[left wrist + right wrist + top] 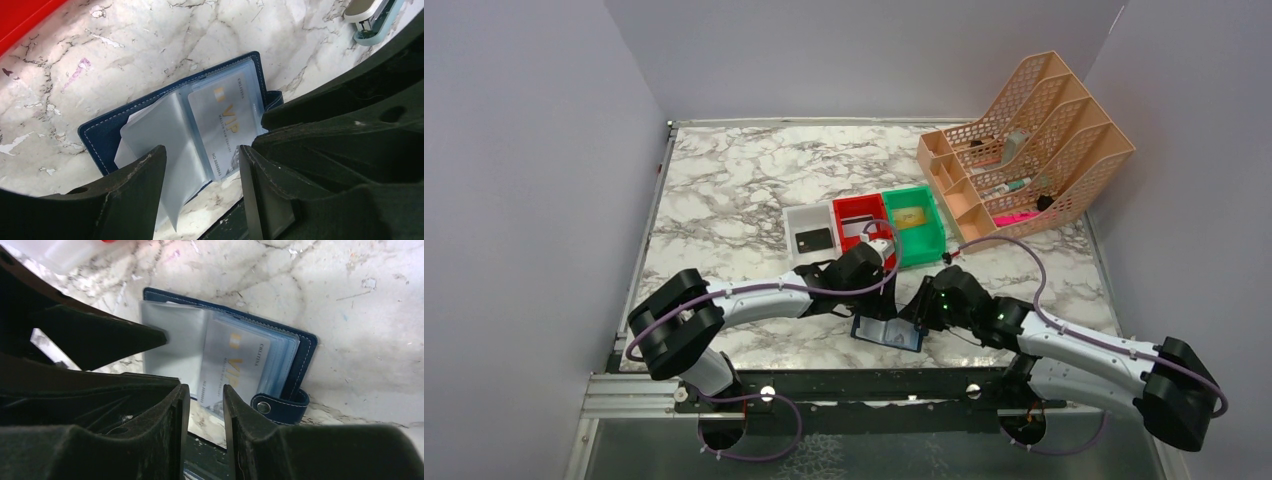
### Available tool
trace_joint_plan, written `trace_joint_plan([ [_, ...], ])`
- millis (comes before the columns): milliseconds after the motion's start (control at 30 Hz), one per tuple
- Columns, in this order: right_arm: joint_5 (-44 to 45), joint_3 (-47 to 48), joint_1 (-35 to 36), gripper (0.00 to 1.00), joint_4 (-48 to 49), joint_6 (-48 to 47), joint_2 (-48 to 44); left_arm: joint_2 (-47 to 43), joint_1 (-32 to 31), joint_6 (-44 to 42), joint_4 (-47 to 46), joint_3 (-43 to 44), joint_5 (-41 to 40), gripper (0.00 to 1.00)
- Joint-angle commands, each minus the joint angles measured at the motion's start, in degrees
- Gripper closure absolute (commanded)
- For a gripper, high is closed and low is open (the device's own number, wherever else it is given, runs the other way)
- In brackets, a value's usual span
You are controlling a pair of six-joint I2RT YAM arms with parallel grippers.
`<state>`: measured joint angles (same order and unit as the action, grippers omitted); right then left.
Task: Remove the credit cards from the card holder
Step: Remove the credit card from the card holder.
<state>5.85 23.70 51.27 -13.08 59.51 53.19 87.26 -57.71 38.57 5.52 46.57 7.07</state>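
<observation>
Three plain, pale grey walls close in the scene: a left wall (524, 150), a back wall (864, 50) and a right wall (1204, 90), all bare and evenly lit, with only soft shadow. Between them lies a white marble-patterned surface (724, 190) with grey veining. Seen close from the wrist views, it is scuffed and flecked. A thin metal strip (656, 200) runs along its left edge, and an aluminium rail (634, 395) crosses its near edge. Below the rail lies a darker, speckled grey floor (874, 455).
</observation>
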Motion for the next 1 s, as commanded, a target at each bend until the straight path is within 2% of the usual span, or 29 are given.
trace_joint_plan([
  [0,-2.5,-0.4,-0.2,0.65,-0.1,1.2,3.3,-0.5,-0.1,1.2,-3.2,-0.9,0.5,0.42],
  [200,-0.3,-0.3,-0.2,0.64,-3.5,1.8,4.4,-0.1,0.0,1.4,-4.5,-1.7,2.0,0.44],
  [300,-0.9,-1.1,-0.2,0.63,-1.7,1.5,4.7,0.5,-0.1,1.5,-5.0,-1.7,2.7,0.45],
  [600,1.6,0.5,-0.2,0.63,-5.5,1.6,7.8,0.3,-0.1,1.6,-4.0,-1.5,1.3,0.46],
  [800,1.4,0.6,-0.2,0.63,-4.8,1.3,9.6,1.1,-0.1,1.6,-4.4,-2.0,2.3,0.46],
  [967,-0.5,-0.4,-0.2,0.63,-0.4,1.1,11.8,1.4,-0.1,2.8,-6.4,-3.6,3.2,0.49],
])
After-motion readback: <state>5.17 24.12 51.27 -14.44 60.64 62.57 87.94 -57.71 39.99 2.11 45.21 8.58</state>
